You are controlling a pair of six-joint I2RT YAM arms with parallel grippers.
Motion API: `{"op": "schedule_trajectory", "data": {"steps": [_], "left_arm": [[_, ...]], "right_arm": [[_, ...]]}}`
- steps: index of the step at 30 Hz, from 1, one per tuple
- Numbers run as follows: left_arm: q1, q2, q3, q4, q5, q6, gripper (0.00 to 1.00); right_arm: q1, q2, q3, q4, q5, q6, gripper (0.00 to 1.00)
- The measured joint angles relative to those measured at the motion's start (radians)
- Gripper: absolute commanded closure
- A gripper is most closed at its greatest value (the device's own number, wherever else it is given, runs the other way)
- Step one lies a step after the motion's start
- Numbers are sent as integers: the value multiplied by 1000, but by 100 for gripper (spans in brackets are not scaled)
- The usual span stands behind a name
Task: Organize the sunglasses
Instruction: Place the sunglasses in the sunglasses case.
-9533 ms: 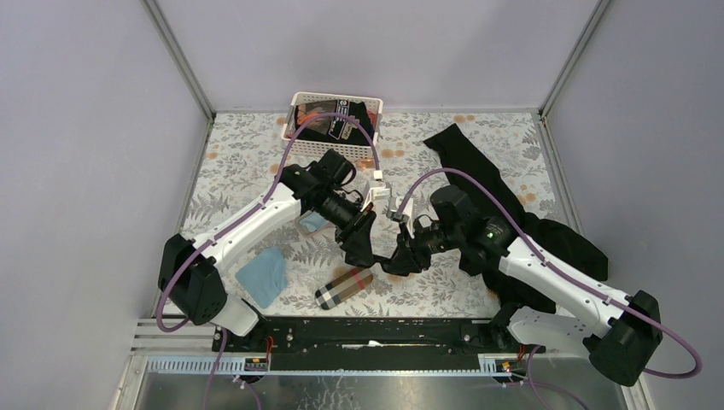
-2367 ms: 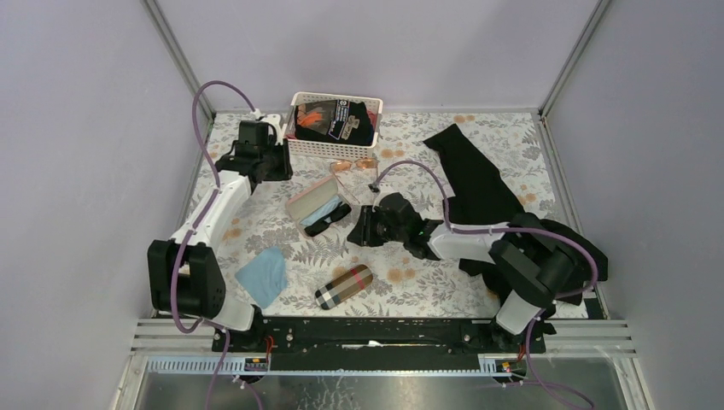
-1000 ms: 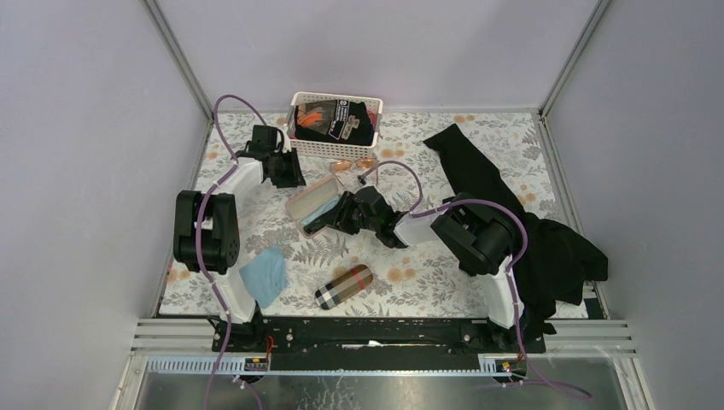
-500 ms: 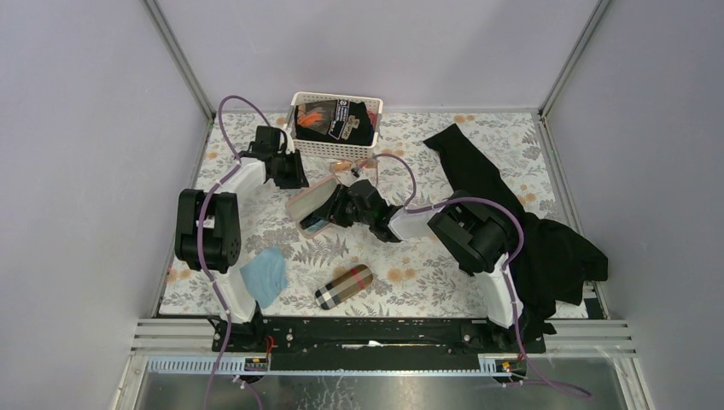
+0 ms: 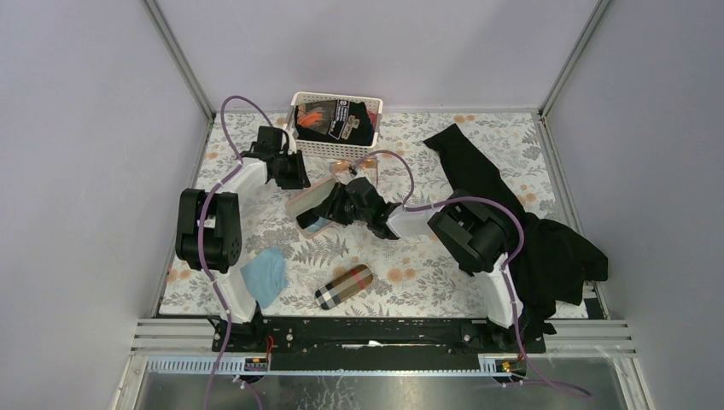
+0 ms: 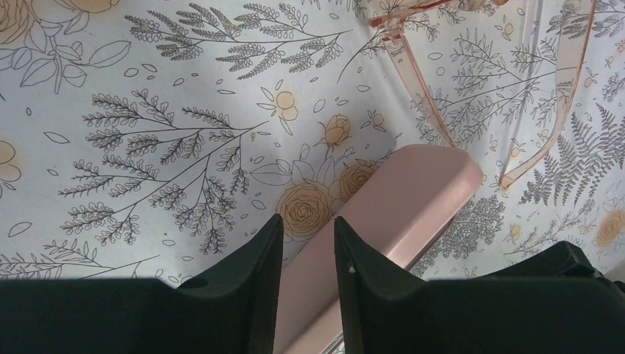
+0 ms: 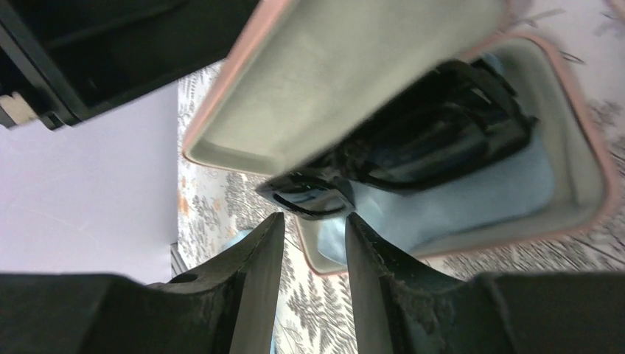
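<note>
The table (image 5: 410, 286) has a flowered cover. A black garment (image 5: 478, 175) is spread along its right edge, from the far side towards the near right corner. A white basket (image 5: 324, 150) holding dark things stands at the middle of the far edge.

An oblong pink case (image 5: 309, 196) lies between the basket and the table's middle, a little towards the left edge, with its lid half raised. A plaid case (image 5: 344, 286) lies near the near edge, and a loose light-blue cloth (image 5: 263, 275) lies beside it, towards the near left corner.

The black-framed sunglasses (image 7: 435, 140) lie folded inside the pink case on another blue cloth (image 7: 457, 199), under the tilted lid. One end of them sticks out over the case's rim. The right gripper (image 7: 313, 240) is just in front of that end, its fingers a narrow gap apart and gripping nothing.

The left gripper (image 6: 308, 243) is at the case's far left end, also only narrowly parted. The pink lid shows through the gap, but it is unclear whether the pads touch it.

The plastic-framed sunglasses (image 5: 353, 163) with orange-pink lenses lie unfolded on the table just in front of the basket. They are beyond the pink case and clear of both grippers.
</note>
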Motion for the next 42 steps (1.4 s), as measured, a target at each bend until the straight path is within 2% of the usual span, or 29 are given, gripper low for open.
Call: {"op": "schedule_trajectory", "data": {"steps": [6, 17, 42], "left_arm": [[-9, 12, 0, 0, 3, 0, 65], [-27, 15, -40, -18, -4, -11, 64], [-27, 18, -21, -47, -6, -45, 64]], "right_arm": [[0, -76, -91, -21, 53, 8, 54], [0, -108, -99, -100, 122, 114, 49], [25, -88, -6, -238, 167, 342, 55]]}}
